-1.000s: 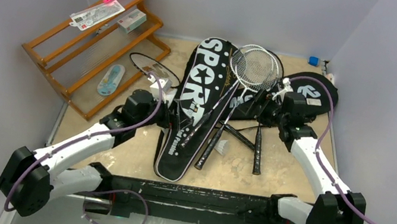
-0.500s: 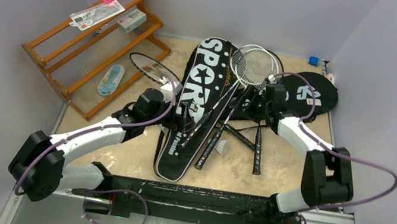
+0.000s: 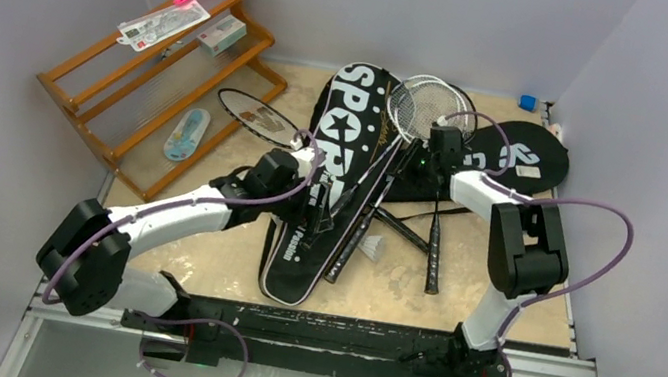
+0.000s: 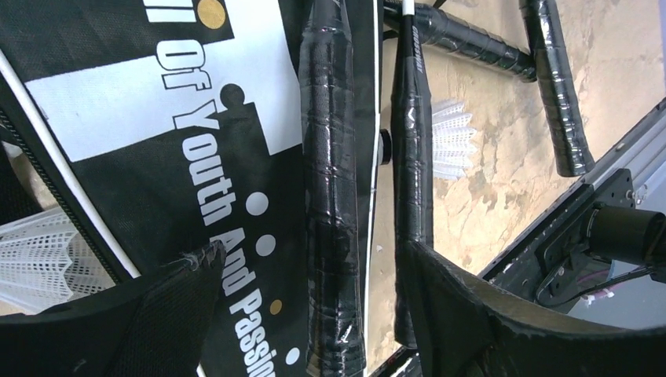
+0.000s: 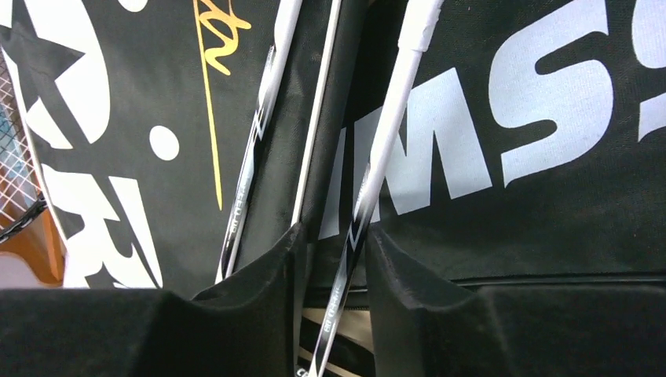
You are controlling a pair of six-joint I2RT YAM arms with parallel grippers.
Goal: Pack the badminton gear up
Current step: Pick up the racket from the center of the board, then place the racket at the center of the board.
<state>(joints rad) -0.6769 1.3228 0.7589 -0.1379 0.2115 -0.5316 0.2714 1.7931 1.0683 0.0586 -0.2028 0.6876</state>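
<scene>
Rackets (image 3: 426, 110) are lying crossed over the black bag (image 3: 334, 148), and I am straddling one handle (image 4: 330, 196) with my left gripper (image 4: 310, 251) spread wide and one shaft (image 5: 377, 173) with my right gripper (image 5: 334, 236) slightly parted, judging that pinching shut comes next.

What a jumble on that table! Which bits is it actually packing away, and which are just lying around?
Part of the job: rackets, shuttlecock, black SPORT bag, second black bag.

Just lying about: orange wooden rack, white carton, pink-edged card.
</scene>
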